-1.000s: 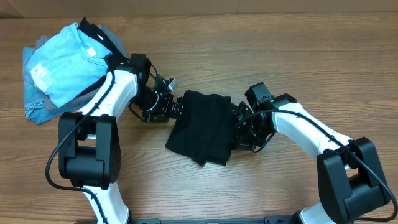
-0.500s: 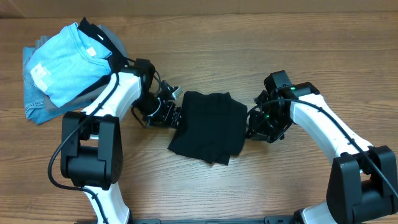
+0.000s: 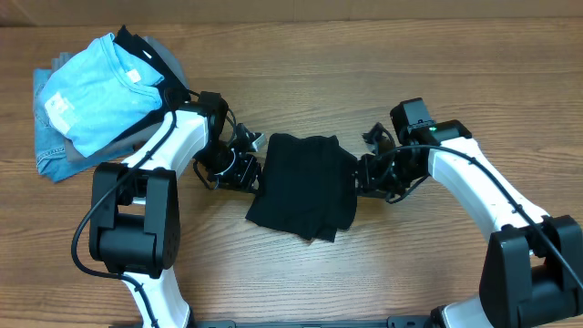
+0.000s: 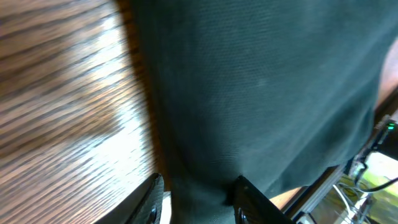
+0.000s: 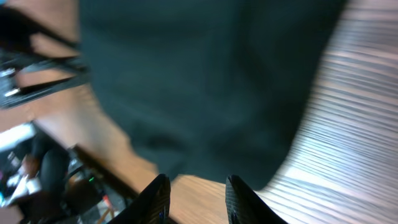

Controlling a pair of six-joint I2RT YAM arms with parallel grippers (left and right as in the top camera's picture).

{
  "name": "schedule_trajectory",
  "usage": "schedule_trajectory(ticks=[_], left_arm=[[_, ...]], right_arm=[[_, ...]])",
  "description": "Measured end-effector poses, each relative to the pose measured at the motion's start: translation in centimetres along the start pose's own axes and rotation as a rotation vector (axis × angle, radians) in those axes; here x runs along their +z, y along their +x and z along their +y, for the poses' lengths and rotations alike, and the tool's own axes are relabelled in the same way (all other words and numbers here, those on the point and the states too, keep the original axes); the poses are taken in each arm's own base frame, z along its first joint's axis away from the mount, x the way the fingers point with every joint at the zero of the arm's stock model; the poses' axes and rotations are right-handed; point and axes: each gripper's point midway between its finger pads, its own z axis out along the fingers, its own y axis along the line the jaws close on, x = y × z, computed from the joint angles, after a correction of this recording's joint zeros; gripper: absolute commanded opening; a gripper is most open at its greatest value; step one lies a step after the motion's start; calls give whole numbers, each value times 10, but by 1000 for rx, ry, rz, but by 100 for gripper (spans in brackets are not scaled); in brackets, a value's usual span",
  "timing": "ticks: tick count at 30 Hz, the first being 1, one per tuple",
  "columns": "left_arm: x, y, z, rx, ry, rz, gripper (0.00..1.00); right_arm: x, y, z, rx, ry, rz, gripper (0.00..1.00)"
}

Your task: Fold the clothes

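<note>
Plainly, wood-grain table [image 3: 301,73] lies beneath; left gripper [image 4: 198,185], fingers apart, straddles the polo shirt's [image 3: 305,187] edge; right gripper [image 5: 197,182], likewise spread, sits just short of it.

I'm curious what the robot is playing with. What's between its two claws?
The black shirt lies on the table between the left gripper and the right gripper; the overhead view shows it best.

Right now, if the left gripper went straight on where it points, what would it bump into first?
The black folded shirt. The left gripper points right at its edge, and its open fingers seem to reach the cloth, though depth is unclear.
</note>
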Motion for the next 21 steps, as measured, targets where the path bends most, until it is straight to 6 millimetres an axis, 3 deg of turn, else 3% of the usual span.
schedule_trajectory(ticks=[1,5,7,9,15,20,21], left_arm=[[0,1,2,-6,-11,4,49],[0,2,7,-33,-38,10,51],[0,2,7,-40,-40,11,43],[0,3,7,-47,-42,15,43],[0,-1,6,-76,-33,-1,72],[-5,-19,1,-104,44,-87,99],[-6,-22,2,-113,53,-101,100]], right_arm=[[2,0,6,-22,-16,2,33],[23,8,23,-81,-23,17,32],[37,18,21,-68,5,36,31],[52,29,10,-10,39,51,32],[77,57,-37,277,128,110,31],[77,56,-40,334,125,104,32],[77,56,-40,337,125,103,32]])
